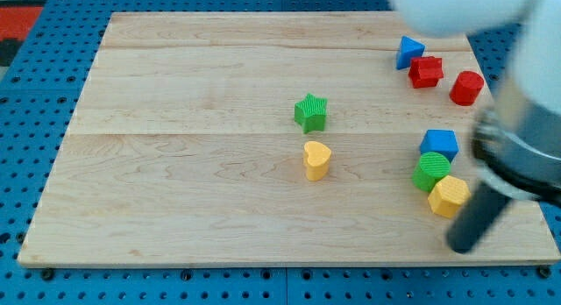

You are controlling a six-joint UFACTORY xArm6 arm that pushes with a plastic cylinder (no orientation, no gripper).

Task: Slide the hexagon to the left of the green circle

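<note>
Camera view, the only one:

- No gripper on this rig, so nothing to open or close and nothing held. Just the rod. My tip [462, 246] sits near the board's [193, 209] lower right edge, at about 5 o'clock from the yellow hexagon [449, 196]. Just beside it; contact can't be confirmed, the rod is blurred.
- The yellow hexagon is touching or nearly touching the green circle [430, 171], at the circle's 4–5 o'clock. That's the wrong side: the task wants it at the circle's 9 o'clock.
- The blue block [439, 144] sits at the circle's 12–1 o'clock, crowding it. Shape unclear, roughly a cube or pentagon.
- Elsewhere: green star [311, 112] and yellow heart [316, 159] mid-board, well apart from the cluster. At the view's top right are a blue triangle [408, 52], a red block [426, 71] of jagged shape and a red block [467, 88] that looks like a cylinder or hexagon, too small to tell.

Progress, my judgement: essentially not started. Assuming the yellow one is the target, it must go round under the circle's 6 o'clock and up to 9 o'clock. Risk: pushing from here toward 10–11 o'clock shoves the circle too.
</note>
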